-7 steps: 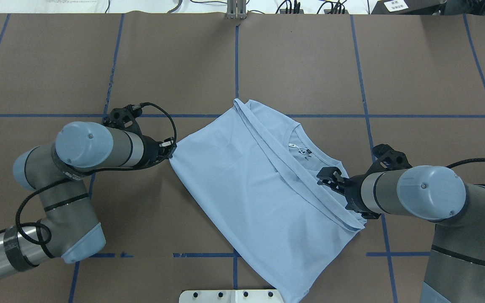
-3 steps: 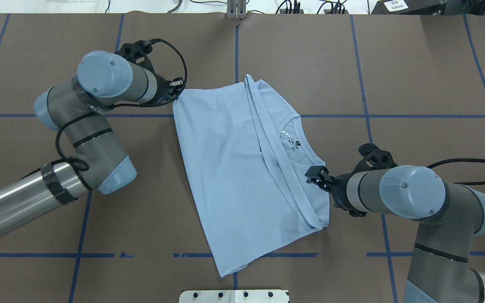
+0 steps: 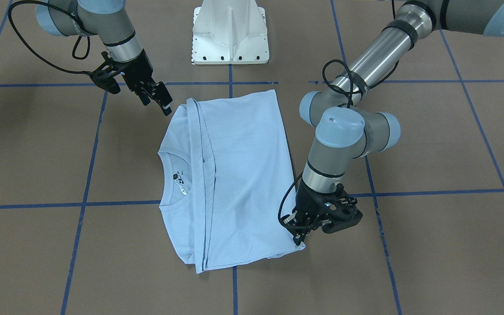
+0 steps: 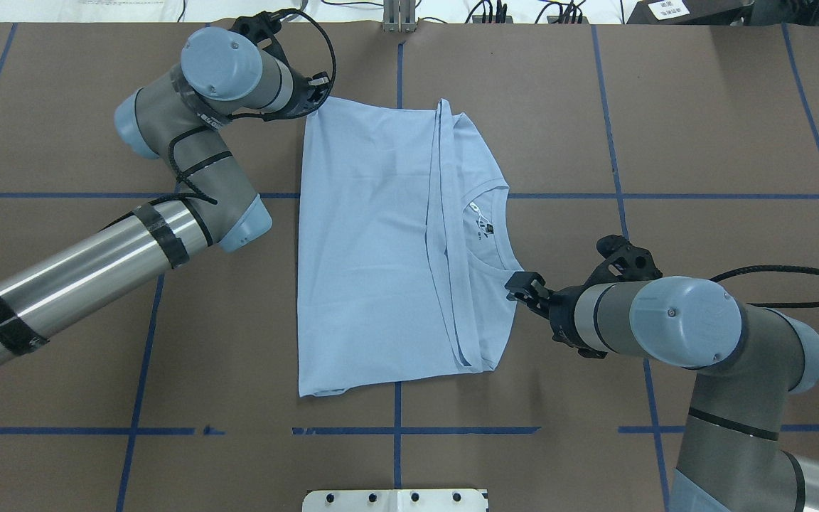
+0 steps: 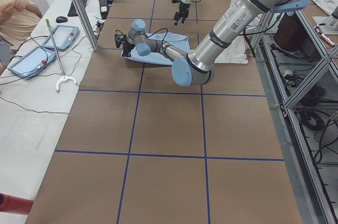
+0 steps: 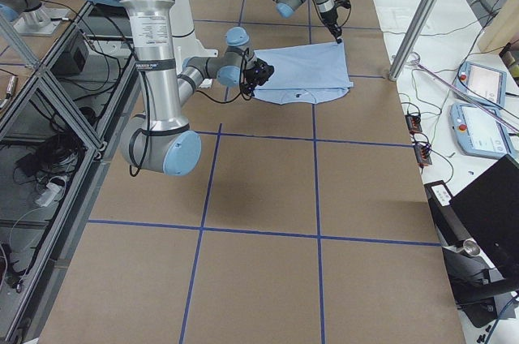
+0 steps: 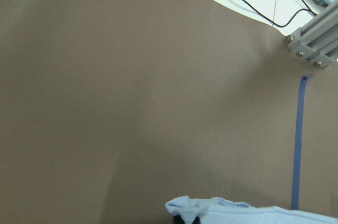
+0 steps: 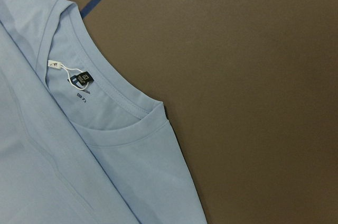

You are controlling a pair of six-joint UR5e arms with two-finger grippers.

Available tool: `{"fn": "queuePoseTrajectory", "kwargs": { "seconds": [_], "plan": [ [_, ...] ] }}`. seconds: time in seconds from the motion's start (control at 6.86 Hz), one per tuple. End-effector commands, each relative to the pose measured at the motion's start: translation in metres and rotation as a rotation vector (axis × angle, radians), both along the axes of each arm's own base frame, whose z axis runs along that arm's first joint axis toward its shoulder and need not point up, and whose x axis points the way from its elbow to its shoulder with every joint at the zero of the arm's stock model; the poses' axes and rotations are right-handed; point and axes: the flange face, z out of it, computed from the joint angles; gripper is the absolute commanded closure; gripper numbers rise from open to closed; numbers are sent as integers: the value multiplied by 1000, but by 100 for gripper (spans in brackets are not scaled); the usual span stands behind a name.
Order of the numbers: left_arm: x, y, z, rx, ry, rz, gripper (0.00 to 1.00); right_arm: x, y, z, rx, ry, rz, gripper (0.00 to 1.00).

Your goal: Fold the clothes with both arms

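The light blue T-shirt (image 4: 374, 249) lies folded lengthwise on the brown table, with its collar (image 4: 486, 226) and black neck label (image 8: 80, 78) showing on the robot's right side. My left gripper (image 4: 318, 91) is shut on the shirt's far left corner, and a bunch of cloth shows at the bottom of the left wrist view (image 7: 227, 211). In the front view it is at that corner (image 3: 299, 238). My right gripper (image 4: 522, 288) is open, holds nothing, and is just off the shirt's right edge below the collar. It also shows in the front view (image 3: 163, 104).
The white pedestal base (image 3: 230, 35) stands at the near table edge. Blue tape lines (image 4: 616, 195) grid the brown table. A metal post (image 5: 79, 10) and tablets (image 5: 58, 36) with cables sit on the operators' side, beyond the far edge.
My left gripper has dragged the shirt's corner away from the robot and rightward, swinging the shirt from diagonal to square with the grid. My right gripper drifted slightly left.
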Motion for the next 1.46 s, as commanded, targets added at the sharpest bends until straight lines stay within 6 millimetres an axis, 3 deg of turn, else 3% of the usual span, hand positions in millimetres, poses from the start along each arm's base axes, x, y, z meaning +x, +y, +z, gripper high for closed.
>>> {"fn": "queuePoseTrajectory", "kwargs": {
  "seconds": [0.0,0.15,0.29,0.44,0.58,0.73,0.87,1.17,1.31],
  "plan": [
    [11,-20,11,27,4,-33,100,-8,-1,-19,31,-26,21,0],
    [9,-18,10,25,14,-36,63,-24,-5,-17,31,-11,19,0],
    [-5,-1,7,51,50,-32,41,-42,-12,-30,82,-3,-15,0],
    [-29,33,5,88,95,-12,41,-59,-16,-34,154,27,-77,0],
    [-39,60,11,83,125,41,41,-69,-15,-39,244,57,-146,0],
    [-41,61,8,77,119,41,41,-88,-6,-40,364,103,-256,0],
    [-42,62,13,71,113,41,41,-103,2,-37,483,163,-370,8],
    [-40,64,16,67,111,43,41,-123,5,-54,685,336,-606,47],
    [-40,64,17,51,120,35,41,-126,7,-52,720,354,-646,52]
  ]
}}
